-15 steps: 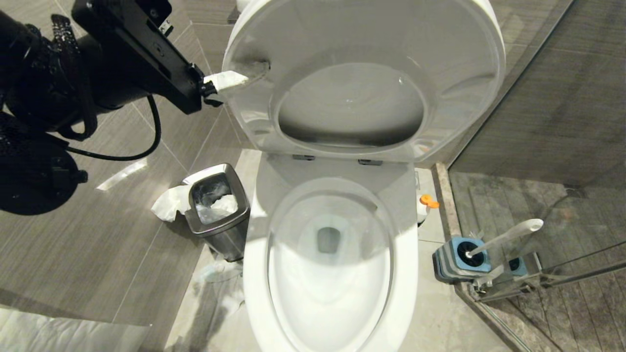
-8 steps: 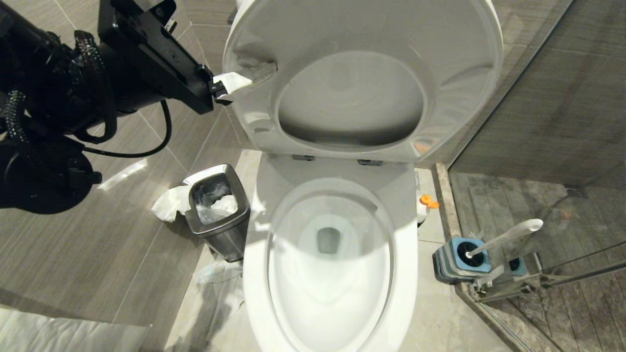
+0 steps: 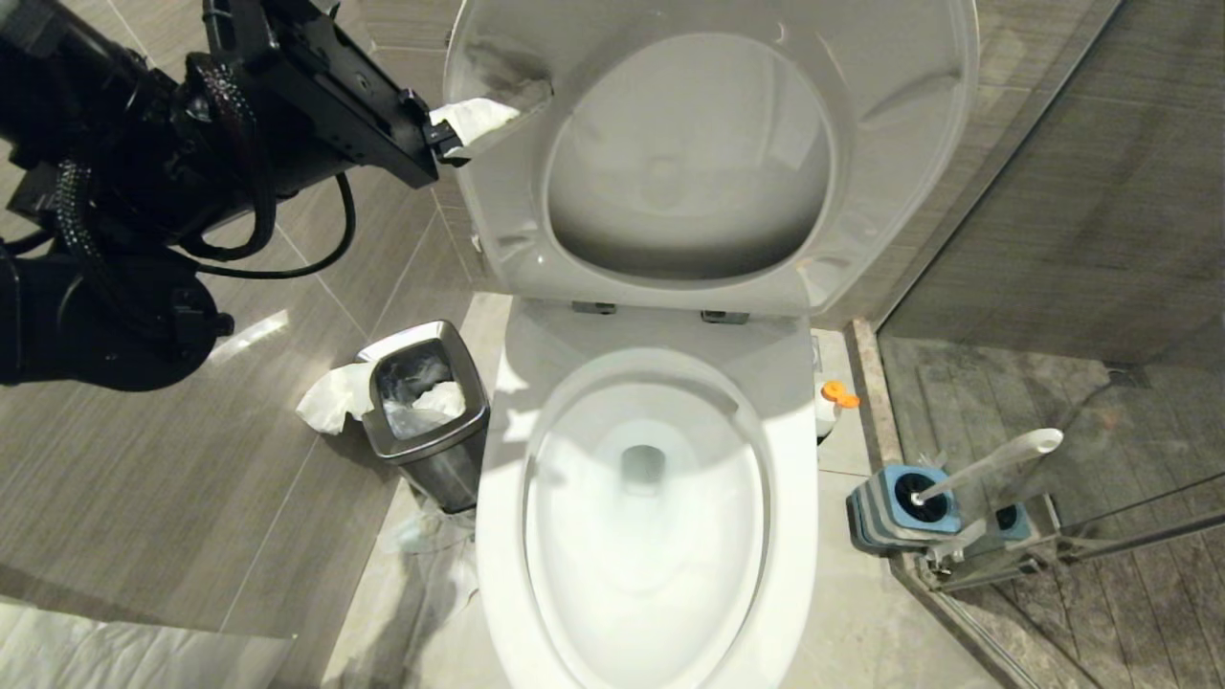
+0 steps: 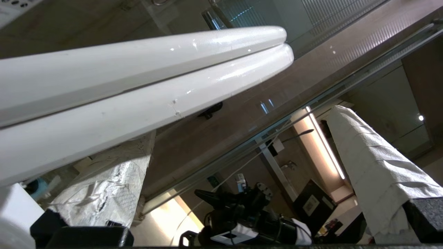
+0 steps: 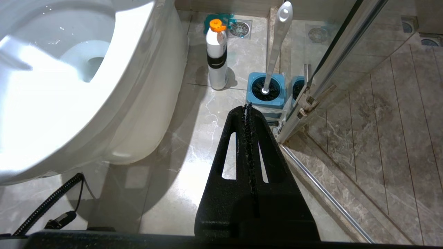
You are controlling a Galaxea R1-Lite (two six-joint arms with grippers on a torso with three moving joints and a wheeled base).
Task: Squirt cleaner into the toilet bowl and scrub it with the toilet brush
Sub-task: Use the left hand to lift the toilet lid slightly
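seat and lid (image 4: pixel 138 83): two white edges pressed together, seen edge-on
fingers (image 4: pixel 377 173): paper-wrapped, wide apart, one on each side
contact: near finger touching seat's underside

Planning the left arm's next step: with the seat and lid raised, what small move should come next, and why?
Probably keep pushing the seat and lid back until they rest upright. The left gripper, fingers open, is at their edge, and they lean over the toilet bowl. The toilet brush sits in its holder.
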